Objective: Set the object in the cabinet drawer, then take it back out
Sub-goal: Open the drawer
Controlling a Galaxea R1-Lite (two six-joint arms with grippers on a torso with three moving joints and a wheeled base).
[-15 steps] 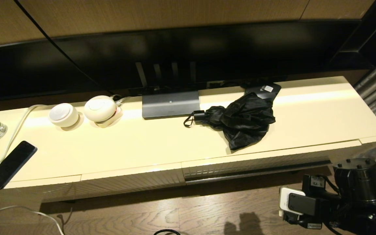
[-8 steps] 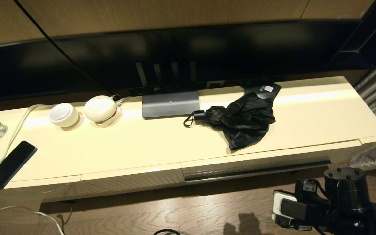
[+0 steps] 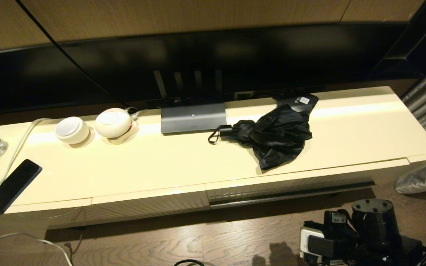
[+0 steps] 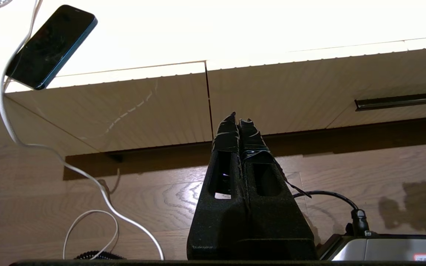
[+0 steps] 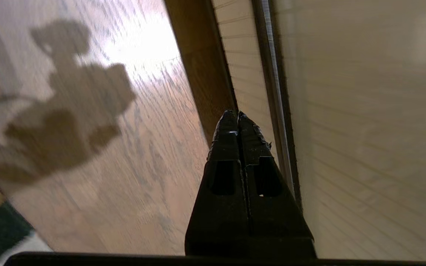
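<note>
A: Wooden floor [image 3: 183, 244] fills the near ground, and at 5 o'clock in the head view the right arm [image 3: 372, 225] sits lower and further toward 7 o'clock than a second ago. Has anything on the cabinet moved with it?

B: No, the cabinet top [image 3: 154, 166] and everything on it match the earlier view. Only the arm has dropped. From its wrist camera the right gripper [image 5: 238, 116] points at the dark strip under the cabinet drawer [image 3: 290, 184], claw pressed fully together, holding nothing.

A: And the left one?

B: Left gripper [image 4: 238, 123] is parked, claw also pinched closed and empty, aimed at the ribbed front panels [image 4: 135, 111] with a phone [image 4: 50, 46] and a white cable [image 4: 50, 155] at its 10 o'clock.

A: So the drawer is not yet open?

B: It looks closed, or very nearly. I judge the descent to be the approach for hooking that lower edge and pulling it out, the first step of the task.

A: Where is the object?

B: Further back, near 3 o'clock from the middle of the cabinet top: the umbrella [image 3: 276, 135] lies loose on the surface, handle toward the grey stand [image 3: 192, 118], its far folds touching a small black box [image 3: 301, 101]. Well apart from both grippers.

A: Beyond that?

B: Two white round gadgets [image 3: 94, 127] toward 10 o'clock, then the dark screen [image 3: 213, 59] along the back wall
</note>
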